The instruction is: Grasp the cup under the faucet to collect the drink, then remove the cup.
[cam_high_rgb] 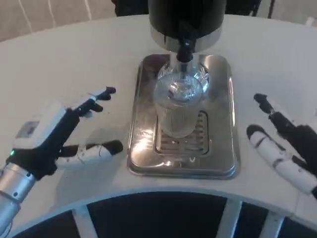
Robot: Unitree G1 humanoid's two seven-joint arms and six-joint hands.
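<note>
While both hands move spread, bare white table [64, 59] beneath steel tray [223, 163].

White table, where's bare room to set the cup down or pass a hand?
Bare white table lies behind the left hand, and between the silver drip tray and the right hand. The ribbed clear glass cup beneath the black faucet crowds the tray.
</note>
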